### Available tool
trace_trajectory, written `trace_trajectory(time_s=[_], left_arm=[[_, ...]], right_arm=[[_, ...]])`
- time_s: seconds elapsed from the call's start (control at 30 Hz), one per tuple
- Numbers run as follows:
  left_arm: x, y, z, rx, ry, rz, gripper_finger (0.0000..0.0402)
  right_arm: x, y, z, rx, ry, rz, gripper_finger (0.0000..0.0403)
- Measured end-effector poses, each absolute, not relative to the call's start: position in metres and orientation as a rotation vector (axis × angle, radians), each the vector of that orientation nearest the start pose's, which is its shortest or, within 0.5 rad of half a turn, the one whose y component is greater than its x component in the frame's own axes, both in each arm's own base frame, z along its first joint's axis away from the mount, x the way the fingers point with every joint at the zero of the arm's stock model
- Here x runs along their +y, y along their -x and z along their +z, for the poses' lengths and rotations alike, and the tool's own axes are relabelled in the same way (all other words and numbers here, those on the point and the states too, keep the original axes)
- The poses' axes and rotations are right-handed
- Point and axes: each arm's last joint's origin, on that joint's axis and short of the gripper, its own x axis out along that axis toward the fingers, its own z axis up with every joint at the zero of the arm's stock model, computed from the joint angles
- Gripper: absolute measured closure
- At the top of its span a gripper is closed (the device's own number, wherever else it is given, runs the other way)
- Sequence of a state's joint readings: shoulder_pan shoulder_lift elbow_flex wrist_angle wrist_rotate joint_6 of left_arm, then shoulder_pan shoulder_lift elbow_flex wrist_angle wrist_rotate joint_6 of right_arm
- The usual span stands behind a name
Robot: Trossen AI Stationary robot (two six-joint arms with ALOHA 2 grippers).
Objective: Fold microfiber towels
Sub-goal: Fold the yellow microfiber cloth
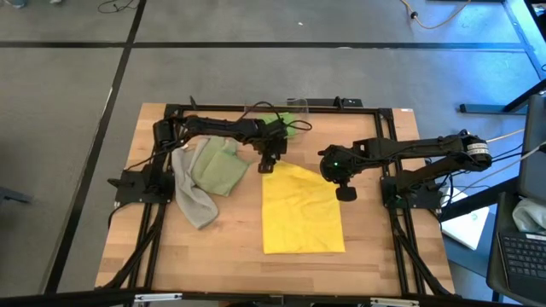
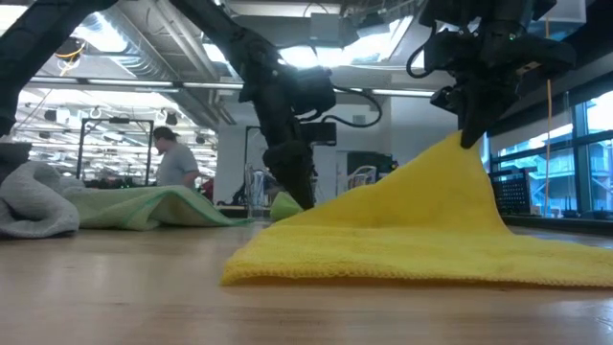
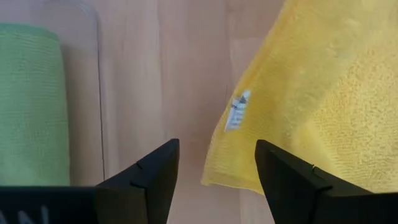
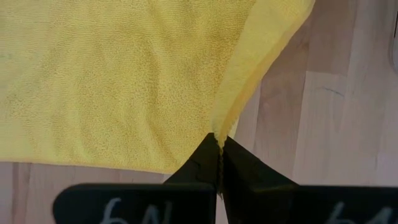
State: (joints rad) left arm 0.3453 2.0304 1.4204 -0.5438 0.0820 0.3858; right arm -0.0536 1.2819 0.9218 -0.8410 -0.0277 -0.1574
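We see the yellow microfiber towel point(image 1: 302, 211) lying near the middle of the light wooden table point(image 1: 222, 247), a soft rectangle whose long axis runs from the far side of the table toward the near edge. Its near end lies flat on the wood. Its far right corner is lifted off the surface, so that in the low view the cloth rises in a slope to a peak.

That peak is in the right gripper point(image 4: 219, 144). We see its two dark fingers pressed together on the thin edge of the yellow towel, with the rest of the cloth spreading away from the fingertips and down to the table. In the high view this gripper point(image 1: 345, 193) sits just over the towel's right edge, toward the far end.

The left gripper point(image 3: 217, 163) hangs at the towel's far left corner. Its fingers stand apart with bare wood between them. The corner of the yellow towel, with its small white label point(image 3: 237, 111), lies just ahead of the gap and nearer to one finger; nothing is pinched there.

To the left of the yellow towel we see a pale sage green cloth point(image 1: 217, 166) in a loose heap, with a grey cloth point(image 1: 192, 198) touching its left side. A bright green cloth point(image 1: 278, 122) sits at the far edge, inside a clear plastic bin point(image 1: 297, 106).
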Motion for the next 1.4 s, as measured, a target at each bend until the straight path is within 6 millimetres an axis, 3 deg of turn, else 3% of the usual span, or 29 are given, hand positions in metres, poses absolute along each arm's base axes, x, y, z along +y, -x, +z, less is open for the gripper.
trace_trajectory(time_s=[0.43, 0.7, 1.4], left_arm=[[0.140, -0.389, 0.142, 1.222, -0.092, 0.017, 0.0196], [0.137, -0.389, 0.140, 1.243, -0.133, 0.039, 0.0204], [0.130, -0.386, 0.138, 1.291, -0.139, 0.007, 0.0318]], right_arm=[[-0.012, -0.230, 0.236, 1.195, 0.093, 0.075, 0.0393], [-0.012, -0.230, 0.236, 1.195, 0.093, 0.075, 0.0393], [-0.011, -0.230, 0.236, 1.200, 0.093, 0.076, 0.0393]])
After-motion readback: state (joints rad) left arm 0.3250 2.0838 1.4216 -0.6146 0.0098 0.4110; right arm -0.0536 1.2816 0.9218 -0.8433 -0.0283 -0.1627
